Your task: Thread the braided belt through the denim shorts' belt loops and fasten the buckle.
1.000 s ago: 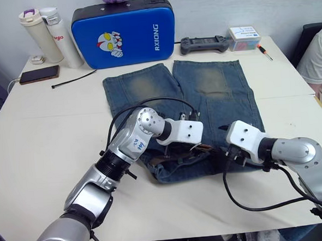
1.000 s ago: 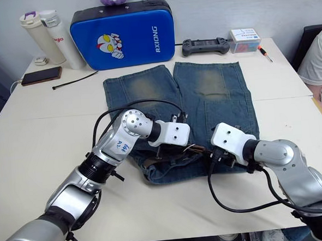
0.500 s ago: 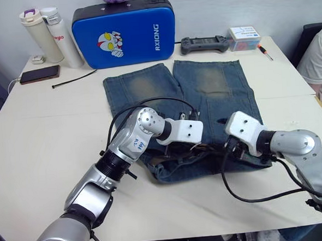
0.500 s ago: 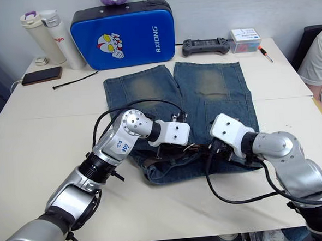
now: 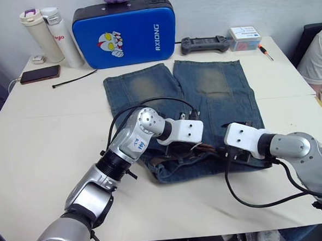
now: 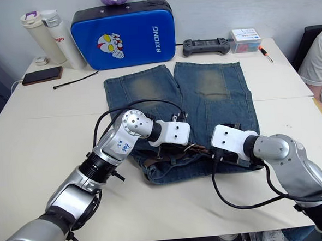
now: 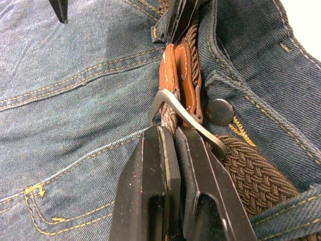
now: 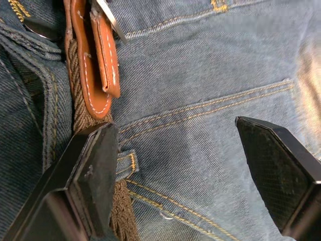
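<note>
Right end effector point(image 8: 185, 165) lower again, spread wide over denim shorts point(image 5: 214, 90); left end effector point(image 7: 175, 150) still clamped on buckle point(image 7: 173, 103).

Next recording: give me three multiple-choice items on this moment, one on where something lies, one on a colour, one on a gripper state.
1. The game controller lies:
A. at the table's far edge, right of the blue padded case
B. on the denim shorts
C. beside the phone

2. The leather end tab of the braided belt is:
A. black
B. tan-orange
C. white

3. The left gripper is:
A. wide open
B. shut on the buckle
C. holding a bottle

Answers: 1 A, it sits between case and small box. 2 B, the wrist views show orange leather with white stitching. 3 B, both jaws close on the silver frame.
</note>
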`<action>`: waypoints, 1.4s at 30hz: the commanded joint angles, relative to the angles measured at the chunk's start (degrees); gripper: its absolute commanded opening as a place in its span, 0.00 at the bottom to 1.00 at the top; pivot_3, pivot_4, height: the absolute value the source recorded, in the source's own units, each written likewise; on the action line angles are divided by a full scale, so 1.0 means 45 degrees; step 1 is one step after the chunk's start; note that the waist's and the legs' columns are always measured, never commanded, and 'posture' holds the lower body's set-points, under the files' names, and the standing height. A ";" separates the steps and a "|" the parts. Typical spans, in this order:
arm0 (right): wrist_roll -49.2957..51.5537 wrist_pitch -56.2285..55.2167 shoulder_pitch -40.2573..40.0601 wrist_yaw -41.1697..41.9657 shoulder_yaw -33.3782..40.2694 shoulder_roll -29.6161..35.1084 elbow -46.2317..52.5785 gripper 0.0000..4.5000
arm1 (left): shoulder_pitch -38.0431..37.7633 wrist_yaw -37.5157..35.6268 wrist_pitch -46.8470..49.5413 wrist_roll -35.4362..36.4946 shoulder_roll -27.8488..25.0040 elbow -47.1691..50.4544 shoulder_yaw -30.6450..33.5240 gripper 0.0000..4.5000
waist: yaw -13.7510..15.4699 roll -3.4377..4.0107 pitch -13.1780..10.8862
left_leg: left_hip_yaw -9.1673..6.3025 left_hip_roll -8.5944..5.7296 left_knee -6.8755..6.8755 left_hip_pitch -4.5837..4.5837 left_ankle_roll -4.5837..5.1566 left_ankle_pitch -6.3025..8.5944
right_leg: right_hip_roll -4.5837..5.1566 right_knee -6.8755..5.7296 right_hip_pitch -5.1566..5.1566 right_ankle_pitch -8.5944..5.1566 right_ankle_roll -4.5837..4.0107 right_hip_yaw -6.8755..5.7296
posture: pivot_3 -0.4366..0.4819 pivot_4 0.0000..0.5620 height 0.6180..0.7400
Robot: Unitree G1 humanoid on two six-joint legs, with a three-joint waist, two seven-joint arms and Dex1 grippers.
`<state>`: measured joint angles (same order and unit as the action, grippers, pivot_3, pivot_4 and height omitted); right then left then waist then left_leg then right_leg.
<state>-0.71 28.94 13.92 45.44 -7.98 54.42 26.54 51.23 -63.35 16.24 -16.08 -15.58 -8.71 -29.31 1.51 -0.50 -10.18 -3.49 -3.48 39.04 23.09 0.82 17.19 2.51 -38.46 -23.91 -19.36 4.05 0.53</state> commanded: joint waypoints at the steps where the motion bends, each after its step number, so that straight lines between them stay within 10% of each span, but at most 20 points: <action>1: -0.0110 -0.0201 -0.0021 -0.0029 -0.0101 -0.0370 0.0247 0.88 | 0.0193 0.0005 -0.0031 0.0101 -0.0002 0.0182 -0.0081 0.00 | -0.0001 0.0000 0.0000 | 0.0000 0.0000 0.0001 0.0000 0.0000 0.0000 | 0.0000 0.0001 0.0000 0.0000 0.0000 -0.0001 | 0.48 0.27 1.00; 13: -0.0145 0.0121 0.0118 -0.0011 -0.0325 -0.1284 0.0355 0.88 | 0.0108 -0.0023 0.0044 0.0095 0.0150 0.0445 -0.0272 0.00 | -0.0002 0.0001 0.0001 | -0.0001 0.0002 0.0000 -0.0001 -0.0001 0.0000 | -0.0001 0.0001 0.0000 0.0000 0.0000 -0.0001 | 0.48 0.27 1.00; 16: 0.0015 0.0302 0.0108 0.0026 -0.0300 -0.1502 0.0480 0.74 | 0.0054 -0.0022 0.0066 0.0094 0.0110 0.0507 -0.0298 0.00 | -0.0002 0.0001 0.0000 | -0.0001 0.0002 0.0000 -0.0001 -0.0001 0.0000 | -0.0001 -0.0001 0.0000 0.0000 0.0000 -0.0001 | 0.48 0.27 1.00; 22: 0.0075 0.0389 0.0092 0.0185 -0.0365 -0.1689 0.0537 0.08 | -0.0003 0.0024 0.0110 0.0097 0.0078 0.0569 -0.0329 0.00 | -0.0004 0.0000 0.0000 | -0.0001 0.0001 0.0000 -0.0001 -0.0001 0.0000 | -0.0001 0.0000 0.0000 0.0000 0.0000 0.0000 | 0.48 0.27 1.00; 25: 0.0047 0.0376 0.0128 0.0175 -0.0415 -0.1722 0.0502 0.02 | -0.0056 0.0294 0.0283 0.0039 0.0076 0.0575 -0.0211 0.00 | -0.0004 0.0000 0.0000 | -0.0001 0.0001 0.0000 -0.0001 -0.0001 0.0000 | -0.0001 0.0001 0.0000 0.0000 0.0000 0.0000 | 0.48 0.27 1.00; 35: -0.0226 -0.0119 0.0160 0.0221 -0.0511 -0.1566 0.0055 0.00 | -0.0544 -0.0691 0.3458 0.2718 -0.1411 0.1785 0.2454 0.94 | -0.0053 0.0001 0.0001 | -0.0001 0.0007 -0.0004 -0.0002 -0.0008 -0.0002 | -0.0005 -0.0008 -0.0008 0.0000 -0.0001 0.0000 | 0.48 0.27 1.00; 42: -0.0281 -0.0227 0.0171 0.0277 -0.0386 -0.1494 0.0021 0.00 | -0.1310 -0.1206 0.6855 0.5495 -0.2609 0.3629 0.4257 0.97 | -0.0028 0.0001 0.0000 | -0.0006 0.0005 0.0000 0.0000 -0.0008 -0.0001 | 0.0001 -0.0003 -0.0006 0.0000 -0.0001 -0.0001 | 0.48 0.27 1.00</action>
<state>-1.58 28.68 14.38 46.57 -10.88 47.00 25.68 45.55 -67.60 43.53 4.62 -26.28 3.55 -12.65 1.38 -0.49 -10.18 -3.52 -3.46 39.05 23.10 0.78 17.19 2.52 -38.46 -23.93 -19.36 4.05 0.52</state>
